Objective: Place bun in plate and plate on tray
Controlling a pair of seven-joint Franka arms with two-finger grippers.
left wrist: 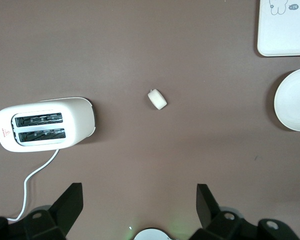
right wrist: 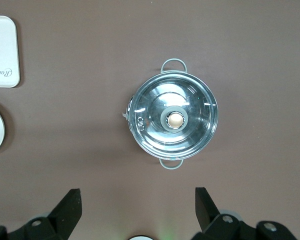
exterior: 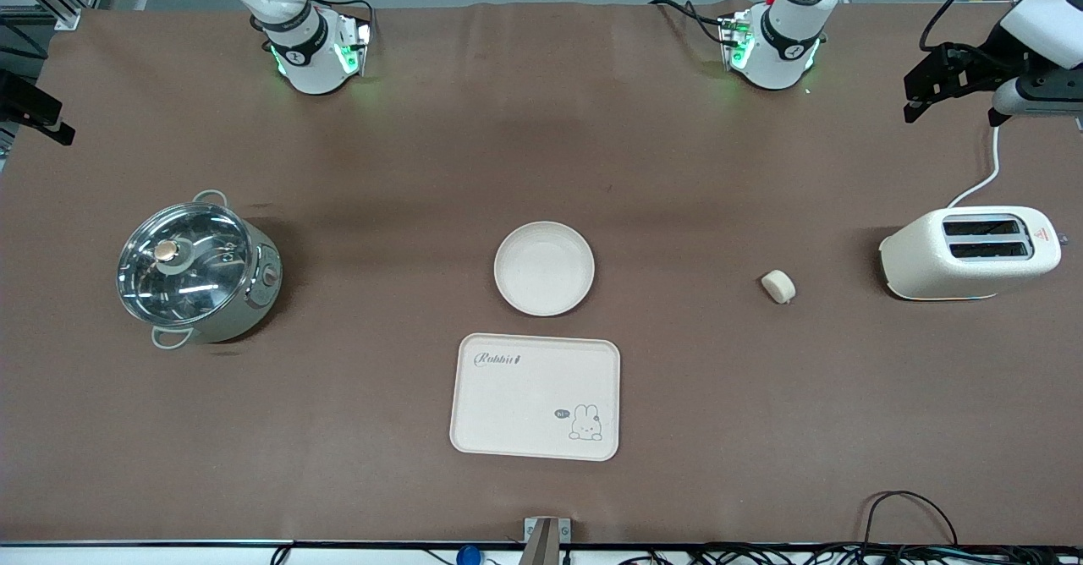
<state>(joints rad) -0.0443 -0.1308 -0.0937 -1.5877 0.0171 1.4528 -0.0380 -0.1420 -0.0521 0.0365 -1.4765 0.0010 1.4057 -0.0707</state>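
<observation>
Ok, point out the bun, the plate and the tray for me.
bun (exterior: 778, 286): front view, middle of its rounded side.
plate (exterior: 544, 244): front view, bare inner floor near the rim.
tray (exterior: 525, 396): front view, blank middle of its flat surface.

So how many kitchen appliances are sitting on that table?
2. A white toaster stands at the left arm's end of the table, beside the bun. A lidded steel cooking pot stands at the right arm's end. None looks hidden.

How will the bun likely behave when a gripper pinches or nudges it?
The bun looks small and stubby, so probably light. Its rounded, cylinder-like sides suggest it may roll if nudged. As bread, it likely squashes under a hard pinch.
</observation>
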